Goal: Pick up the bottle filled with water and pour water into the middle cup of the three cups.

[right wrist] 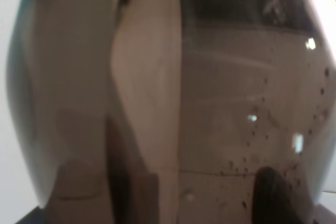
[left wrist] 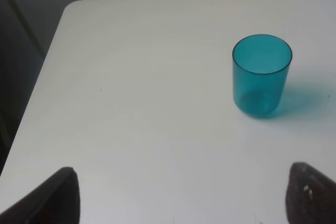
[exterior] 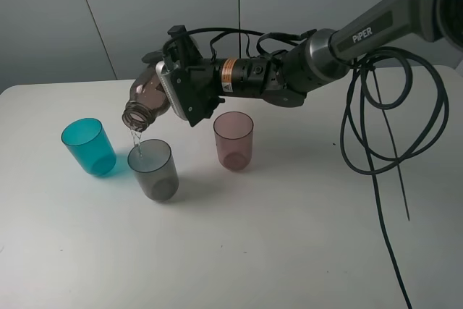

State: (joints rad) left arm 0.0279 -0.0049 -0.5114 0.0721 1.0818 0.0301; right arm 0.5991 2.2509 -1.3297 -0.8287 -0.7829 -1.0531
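Note:
My right gripper [exterior: 170,85] reaches across the middle and is shut on the smoky brown-grey bottle [exterior: 147,98], tipped mouth-down to the left. A thin stream of water falls from its mouth into the smoky grey middle cup [exterior: 153,169]. The teal cup [exterior: 88,146] stands to its left and the pink cup [exterior: 234,140] to its right. In the right wrist view the bottle's body [right wrist: 173,103] fills the picture. In the left wrist view my left gripper [left wrist: 181,198] is open and empty above the table, with the teal cup [left wrist: 261,75] ahead of it.
The white table [exterior: 289,236] carries only the three cups. Black cables [exterior: 383,142] hang from the right arm over the table's right side. The table's rounded far-left corner [left wrist: 73,9] shows in the left wrist view.

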